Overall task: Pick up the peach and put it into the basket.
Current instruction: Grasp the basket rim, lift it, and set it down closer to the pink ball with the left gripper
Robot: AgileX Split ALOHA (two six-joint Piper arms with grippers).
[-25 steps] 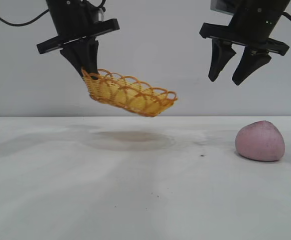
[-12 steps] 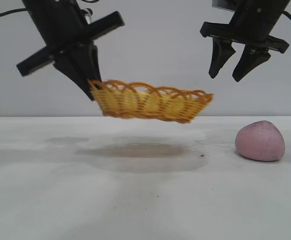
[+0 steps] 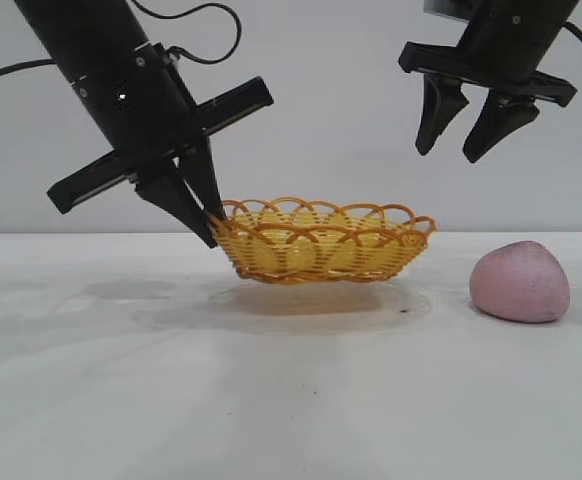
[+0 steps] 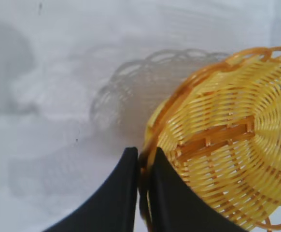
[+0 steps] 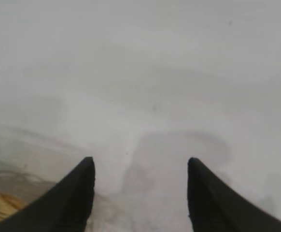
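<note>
The yellow-orange wicker basket [image 3: 321,240] is level and just above or on the white table, near the centre. My left gripper [image 3: 211,228] is shut on its left rim; the wrist view shows the black fingers pinching the basket's rim [image 4: 217,145]. The dusty-pink peach [image 3: 520,282] lies on the table at the right, apart from the basket. My right gripper [image 3: 444,153] hangs open and empty high above the table, up and left of the peach. The right wrist view shows its gripper [image 5: 140,166] over bare table; the peach is out of that view.
The white table [image 3: 291,400] spreads in front of the basket and peach. A pale wall stands behind. A small dark speck [image 3: 404,311] lies on the table between basket and peach.
My left gripper has carried the basket down and to the right and levelled it from a tilt. The right gripper and the peach have not moved.
</note>
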